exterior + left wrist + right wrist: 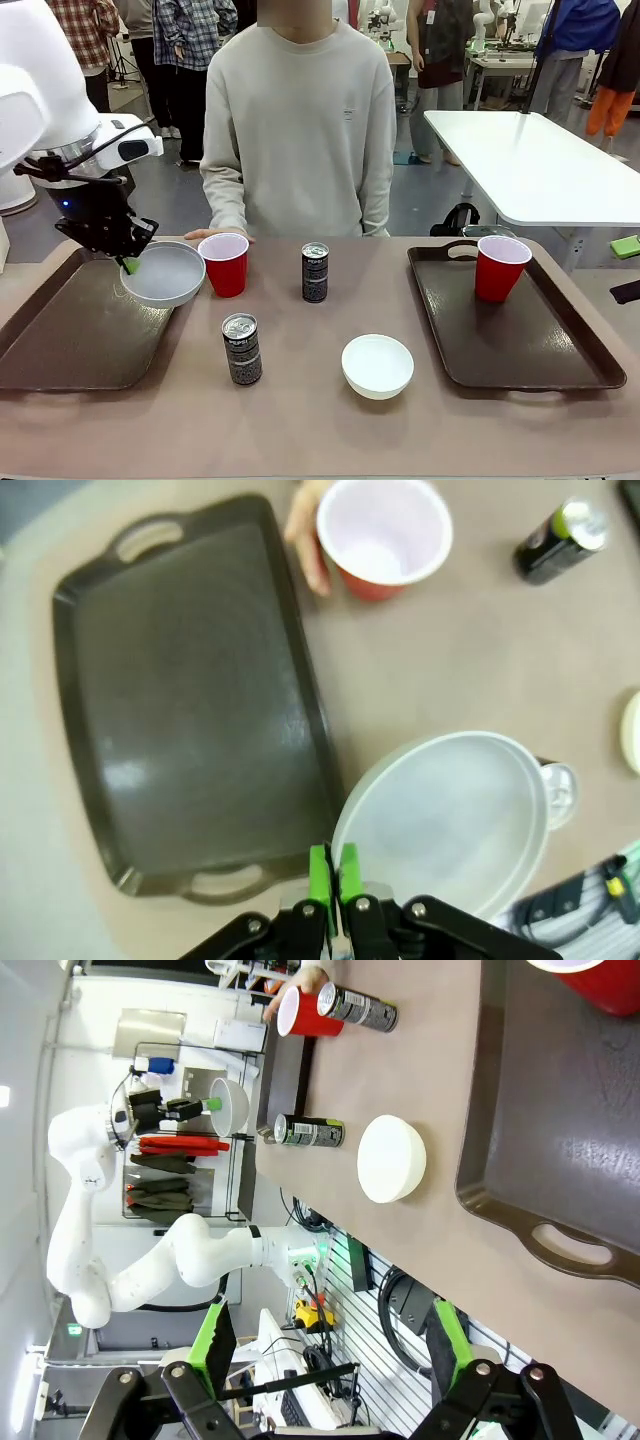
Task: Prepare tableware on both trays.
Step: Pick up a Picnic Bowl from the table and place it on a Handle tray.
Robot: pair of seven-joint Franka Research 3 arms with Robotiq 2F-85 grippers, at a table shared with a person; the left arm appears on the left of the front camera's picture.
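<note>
Bowl (163, 274), shallow, round, white, opens upward, slightly tilted, over the left tray's (60, 330) right rim beside a cup (226, 263); we see our left gripper (130, 262) clenched on its edge, our right gripper (330, 1345) spread wide.

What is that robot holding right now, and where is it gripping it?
The left gripper pinches a white bowl by its rim, near the left tray. The right gripper is open, holding nothing.
</note>
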